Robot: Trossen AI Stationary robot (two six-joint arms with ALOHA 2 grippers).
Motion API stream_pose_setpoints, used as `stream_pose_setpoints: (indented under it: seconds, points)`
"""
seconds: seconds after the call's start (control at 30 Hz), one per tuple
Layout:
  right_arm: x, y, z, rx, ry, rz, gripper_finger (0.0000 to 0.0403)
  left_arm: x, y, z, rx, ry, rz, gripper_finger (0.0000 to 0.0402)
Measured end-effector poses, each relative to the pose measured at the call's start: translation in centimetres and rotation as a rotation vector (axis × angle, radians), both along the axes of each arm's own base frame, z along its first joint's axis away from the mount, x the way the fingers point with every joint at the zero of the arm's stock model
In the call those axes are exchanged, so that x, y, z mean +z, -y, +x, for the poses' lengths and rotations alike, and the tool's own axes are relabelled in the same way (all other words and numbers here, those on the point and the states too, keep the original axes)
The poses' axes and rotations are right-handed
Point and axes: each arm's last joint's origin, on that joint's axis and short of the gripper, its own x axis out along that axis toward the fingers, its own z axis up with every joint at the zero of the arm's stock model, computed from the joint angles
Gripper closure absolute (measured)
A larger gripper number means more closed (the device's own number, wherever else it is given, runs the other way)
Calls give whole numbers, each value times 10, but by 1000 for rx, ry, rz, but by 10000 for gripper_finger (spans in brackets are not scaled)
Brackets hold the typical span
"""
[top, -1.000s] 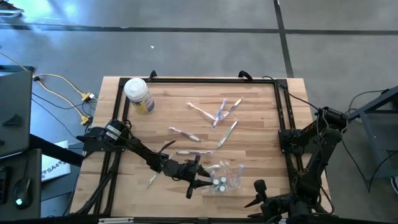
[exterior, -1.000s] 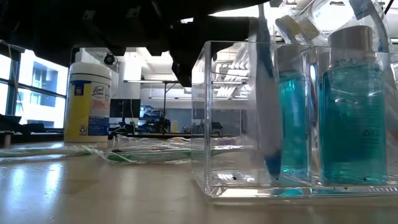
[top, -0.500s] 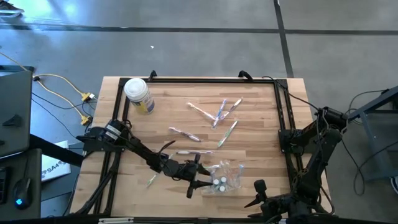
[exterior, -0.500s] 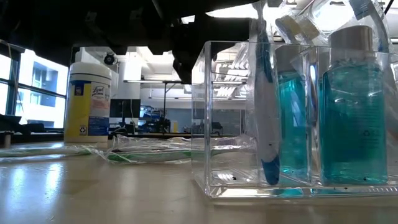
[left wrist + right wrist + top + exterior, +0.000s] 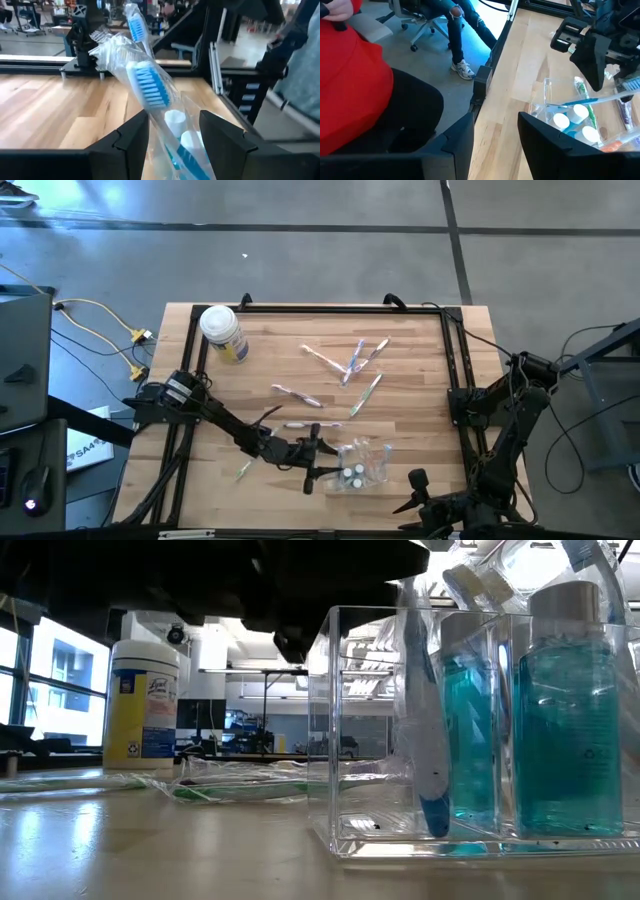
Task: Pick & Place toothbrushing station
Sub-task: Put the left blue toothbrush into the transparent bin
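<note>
**Blue brush dropped into holder; left gripper drawn back a little**

Since a second ago, the wrapped blue brush (image 5: 425, 740) has slid down into the clear holder (image 5: 365, 730) and now stands tilted in it, its tip near the holder's floor beside two teal bottles (image 5: 565, 710). Above it the left gripper (image 5: 318, 462) has shifted slightly away from the holder toward the left arm's base. Its jaws are spread, with the wrapped brush (image 5: 150, 90) passing between the fingers (image 5: 131, 137); whether they touch it I cannot tell.

On the table (image 5: 420, 360), the holder (image 5: 362, 465) sits near the front edge, right of centre. Loose brushes (image 5: 350, 365) lie scattered on the middle of the table, well apart from the holder, and one (image 5: 243, 471) lies beside the left arm. A wipes jar (image 5: 222, 332) stands at the back left corner.

Parked over the front edge, right of centre, is the right gripper (image 5: 415, 498), jaws spread and holding nothing. Its wrist camera sees a person in red (image 5: 355, 70) beside the table.
</note>
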Motion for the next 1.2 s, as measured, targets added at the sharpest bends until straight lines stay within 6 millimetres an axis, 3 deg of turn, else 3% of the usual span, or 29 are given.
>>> stream_pose_setpoints:
  seconds: [0.23,0.47,0.73,1.2]
  points:
    - [0,0,0,0,0,0,256,16,-6,-7,87,-118,89,228]
    - [0,0,0,0,0,0,256,32,-9,-12,89,-129,107,228]
    - [0,0,0,0,0,0,256,31,-9,-13,80,-150,112,228]
    - [0,0,0,0,0,0,256,55,24,-8,-2,-221,282,228]
